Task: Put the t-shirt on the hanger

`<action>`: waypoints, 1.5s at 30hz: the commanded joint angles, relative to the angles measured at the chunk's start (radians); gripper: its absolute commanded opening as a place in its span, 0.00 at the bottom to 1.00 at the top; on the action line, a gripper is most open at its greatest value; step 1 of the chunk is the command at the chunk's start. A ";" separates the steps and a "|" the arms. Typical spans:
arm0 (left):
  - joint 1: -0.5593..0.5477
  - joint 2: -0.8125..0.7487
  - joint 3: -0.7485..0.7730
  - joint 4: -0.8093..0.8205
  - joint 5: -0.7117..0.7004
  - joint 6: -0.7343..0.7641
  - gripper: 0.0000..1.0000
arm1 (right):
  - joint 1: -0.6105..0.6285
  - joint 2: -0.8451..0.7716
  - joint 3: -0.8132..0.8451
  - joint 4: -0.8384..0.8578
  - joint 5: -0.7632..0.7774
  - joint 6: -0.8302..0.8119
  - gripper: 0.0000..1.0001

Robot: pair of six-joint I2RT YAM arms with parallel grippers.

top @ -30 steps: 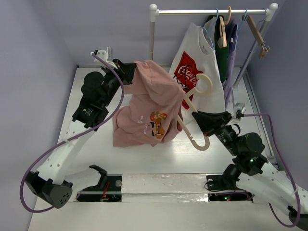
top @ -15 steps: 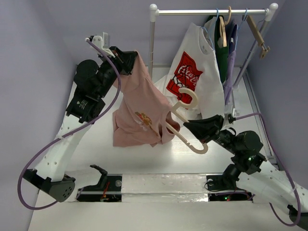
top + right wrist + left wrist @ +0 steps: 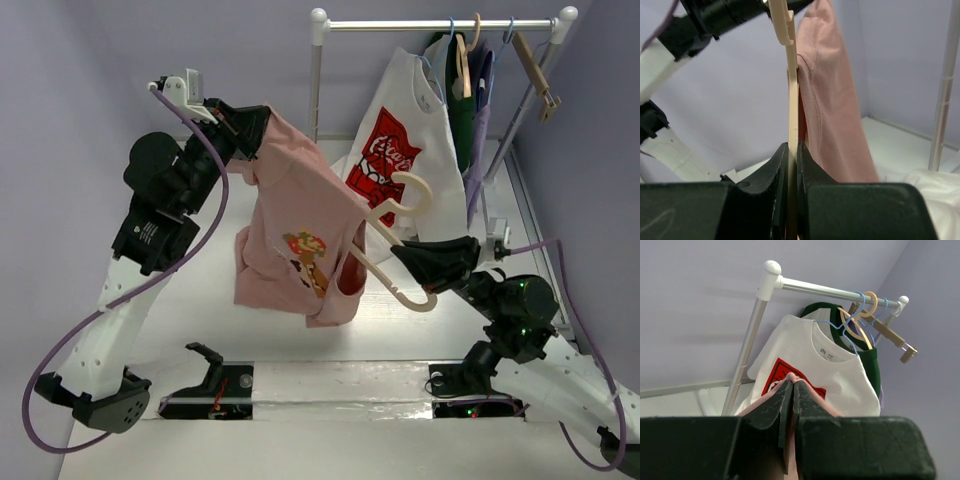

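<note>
Top external: left gripper (image 3: 248,135) has climbed toward the upper left of frame and taken the t-shirt (image 3: 300,215) up with it. The cloth now hangs longer, print facing the camera.
Left gripper state: fingers pressed together, pinching a pink fold at the shirt's top edge; the left wrist view agrees.
Right gripper (image 3: 425,262): clamped on the hanger (image 3: 792,115), mid-right of frame, jaws apart only by the hanger's thickness.
Hanger vs shirt: one hanger arm now meets the shirt's lower right edge, touching cloth. Inside the opening or just beside it, cannot tell.
Meaning: my read is that the lift opens the shirt up for threading. It is not on the hanger yet.
Around: rack rail (image 3: 440,24), white t-shirt (image 3: 400,150), green garment (image 3: 462,110), brown wooden hanger (image 3: 535,65), all upper right.
In the way: the white t-shirt hangs just behind the hanger's hook, so it could snag.
</note>
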 commanded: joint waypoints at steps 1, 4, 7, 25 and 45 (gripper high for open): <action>-0.007 -0.037 0.043 0.033 -0.002 -0.003 0.00 | 0.003 -0.001 0.132 0.101 0.026 -0.021 0.00; -0.007 -0.037 0.079 0.022 0.010 -0.007 0.00 | 0.003 0.090 0.143 0.053 0.054 -0.011 0.00; -0.007 -0.046 0.085 -0.001 0.013 -0.006 0.00 | 0.003 0.081 0.120 0.089 0.100 -0.014 0.00; -0.069 -0.011 0.064 0.012 0.240 -0.049 0.00 | 0.003 0.406 0.251 0.275 0.093 -0.034 0.00; -0.351 -0.263 -0.339 0.203 -0.324 -0.070 0.54 | 0.003 0.374 0.195 0.372 0.150 -0.009 0.00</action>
